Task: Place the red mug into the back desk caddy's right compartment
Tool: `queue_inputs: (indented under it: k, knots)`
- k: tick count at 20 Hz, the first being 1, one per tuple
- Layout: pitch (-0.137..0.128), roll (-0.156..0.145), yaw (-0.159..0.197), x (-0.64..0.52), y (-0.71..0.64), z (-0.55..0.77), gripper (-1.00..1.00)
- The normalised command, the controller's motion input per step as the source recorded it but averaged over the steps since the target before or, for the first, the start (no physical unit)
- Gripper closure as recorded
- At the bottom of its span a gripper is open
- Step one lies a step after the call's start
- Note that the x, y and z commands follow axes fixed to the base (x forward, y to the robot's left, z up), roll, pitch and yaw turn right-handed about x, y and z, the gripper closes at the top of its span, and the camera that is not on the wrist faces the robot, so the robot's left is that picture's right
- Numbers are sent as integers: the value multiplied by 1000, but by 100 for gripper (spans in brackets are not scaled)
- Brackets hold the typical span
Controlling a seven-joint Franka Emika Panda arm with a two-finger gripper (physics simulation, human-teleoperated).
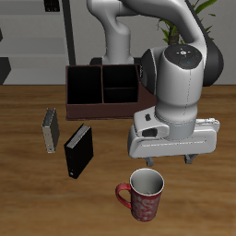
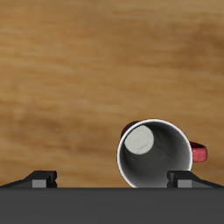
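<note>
Red mug (image 1: 143,194) stands upright on table near front edge, ungrasped. Gripper (image 1: 172,159) hovers just behind it, fingers spread wide, empty. Step: approach. Next: descend over rim, close, carry to back desk caddy (image 1: 103,92).

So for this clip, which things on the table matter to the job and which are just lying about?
Job:
- red mug, upright near the front edge
- caddy at the back, with its right compartment
- pincer, over the mug, holding nothing

Lying about:
- black book
- grey book beside it
</note>
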Motion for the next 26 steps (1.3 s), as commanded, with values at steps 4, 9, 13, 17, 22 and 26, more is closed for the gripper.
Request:
queue_inputs:
  k: [4,9,13,17,22,26]
  knots:
    - [-5,-8,-11,16,-44,-54,-100]
    - [2,-1,8,-2,-65,-45,-100]
    - [6,-20,-23,11,-93,-80,-100]
    - [14,3,-8,11,6,-155,-100]
    - [1,19,-10,-13,37,-204,-100]
    - [1,-9,-15,28,-37,-158,-100]
